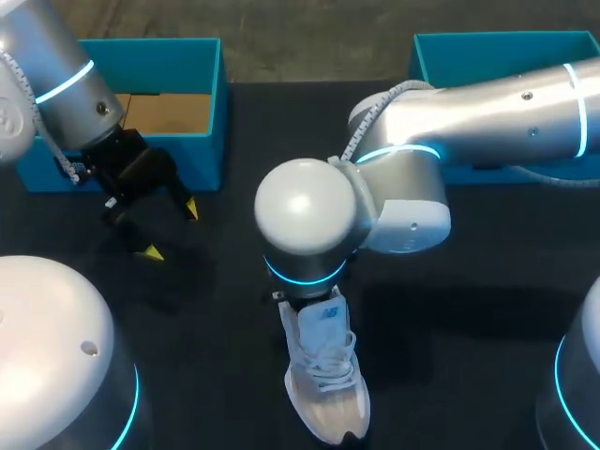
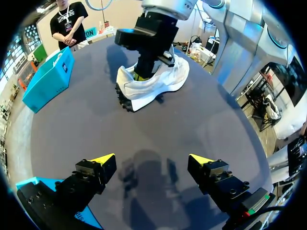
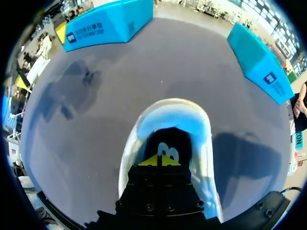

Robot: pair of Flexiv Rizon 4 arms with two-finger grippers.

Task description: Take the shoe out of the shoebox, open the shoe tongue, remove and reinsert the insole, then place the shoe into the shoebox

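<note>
So the white lace-up sneaker (image 1: pixel 323 375) is out on the black tabletop (image 1: pixel 216 319), sitting at roughly 6 o'clock in the head view, on its sole with the toe pointing to 6. Its heel end is totally buried under the round silver wrist of the right arm (image 1: pixel 305 216), which comes in from 2 o'clock and blocks a good chunk of the middle.

The right gripper (image 3: pixel 158 161) is down in the sneaker's mouth with its yellow tips pinched together and no gap showing. I honestly can't tell if there's anything caught between them, since it's dark in there.

The left gripper (image 1: pixel 171 230) hangs over bare table at about 9 o'clock, fingers spread wide with nothing in them, well apart from the sneaker.

An open teal cardboard shoebox (image 1: pixel 216 122) with a brown floor is at 10 o'clock, its near corner hidden by the left arm (image 1: pixel 56 84). A second teal box (image 1: pixel 487 52) sits at 1 o'clock, mostly behind the right arm and cut off at the edge.

There's dark print on the box sides and a pale mark on the insole (too small and warped for me to bother with).
</note>
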